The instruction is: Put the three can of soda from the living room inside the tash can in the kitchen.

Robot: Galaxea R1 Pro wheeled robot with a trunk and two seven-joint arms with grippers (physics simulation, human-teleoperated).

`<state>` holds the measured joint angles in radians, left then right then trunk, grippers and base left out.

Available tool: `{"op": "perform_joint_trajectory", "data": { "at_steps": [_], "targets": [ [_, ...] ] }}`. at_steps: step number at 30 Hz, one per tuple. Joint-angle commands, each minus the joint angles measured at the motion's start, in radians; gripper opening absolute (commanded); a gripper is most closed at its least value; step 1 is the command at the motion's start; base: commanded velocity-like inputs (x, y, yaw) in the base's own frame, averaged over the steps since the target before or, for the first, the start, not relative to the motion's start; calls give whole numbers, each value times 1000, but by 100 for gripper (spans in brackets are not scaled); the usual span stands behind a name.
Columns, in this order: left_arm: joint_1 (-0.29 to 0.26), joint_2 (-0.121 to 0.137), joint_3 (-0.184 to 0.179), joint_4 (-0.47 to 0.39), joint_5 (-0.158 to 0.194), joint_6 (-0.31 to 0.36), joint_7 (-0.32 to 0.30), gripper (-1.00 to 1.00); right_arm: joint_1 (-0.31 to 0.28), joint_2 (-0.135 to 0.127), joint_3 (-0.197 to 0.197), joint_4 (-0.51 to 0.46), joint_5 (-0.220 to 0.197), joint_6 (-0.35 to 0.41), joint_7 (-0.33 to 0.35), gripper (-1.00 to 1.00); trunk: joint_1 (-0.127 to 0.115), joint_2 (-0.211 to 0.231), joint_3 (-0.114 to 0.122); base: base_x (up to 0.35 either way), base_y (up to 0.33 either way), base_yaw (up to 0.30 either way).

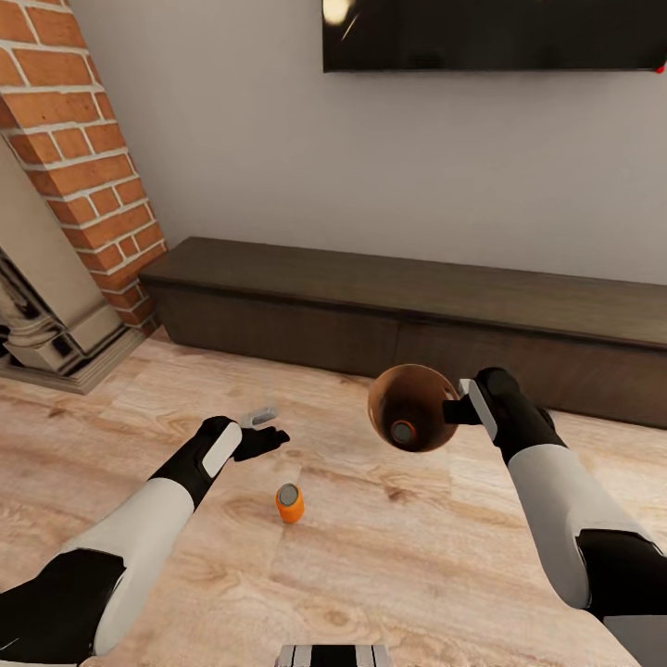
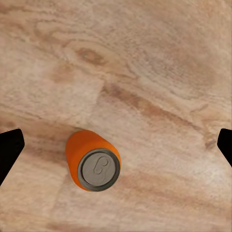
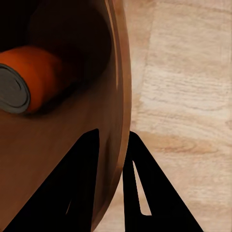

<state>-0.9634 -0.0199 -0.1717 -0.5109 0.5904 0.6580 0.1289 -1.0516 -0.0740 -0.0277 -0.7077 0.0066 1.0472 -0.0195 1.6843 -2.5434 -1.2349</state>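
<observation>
- Can [image 1: 289, 503]: we see an orange one standing upright on the wood floor [image 1: 389, 574], between our two arms, nearer the left one. In the left wrist view it [image 2: 93, 160] sits on the planks with its silver top facing the camera, untouched.
- Second can [image 3: 24, 84]: orange too, lying on its side inside the bucket; in the head view we see only its top [image 1: 402, 432], low in the bucket.
- Bucket [image 1: 414, 408]: copper-brown, held off the floor with its mouth facing us.
- Right gripper [image 3: 112, 145]: its jaws are clamped on the bucket's rim [image 3: 121, 96], one finger inside, one outside.
- Left gripper [image 1: 262, 431]: it hovers above the floor, beyond the standing can; its jaws are wide apart, the two dark fingertips [image 2: 9, 150] at opposite edges of the wrist view, holding nothing.
- Around us: a low dark cabinet [image 1: 417, 315] along the grey wall, a black TV [image 1: 491, 32] above it, a brick fireplace [image 1: 79, 176] off to the left.
</observation>
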Motion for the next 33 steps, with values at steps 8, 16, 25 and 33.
{"op": "perform_joint_trajectory", "data": {
  "at_steps": [8, 16, 25, 33],
  "targets": [
    [0, 0, 0, 0, 0, 0, 0, 100, -1, -1, 1, -1, -13, 0, 4, -100, 3, -2, -31, 0, 0, 0],
    [1, -1, 0, 0, 0, 0, 0, 100, -1, -1, 2, -1, -13, 0, 4, -100, 7, -4, -62, 0, 0, 0],
    [2, -2, 0, 0, 0, 0, 0, 100, -1, 0, 3, -1, -13, 0, 3, -100, 11, -6, -97, 0, 0, 0],
    [2, -2, -1, 0, -1, 0, 0, 100, -1, 0, 9, 0, -13, 0, 3, -100, 11, -6, -100, 0, 0, 0]
  ]
}}
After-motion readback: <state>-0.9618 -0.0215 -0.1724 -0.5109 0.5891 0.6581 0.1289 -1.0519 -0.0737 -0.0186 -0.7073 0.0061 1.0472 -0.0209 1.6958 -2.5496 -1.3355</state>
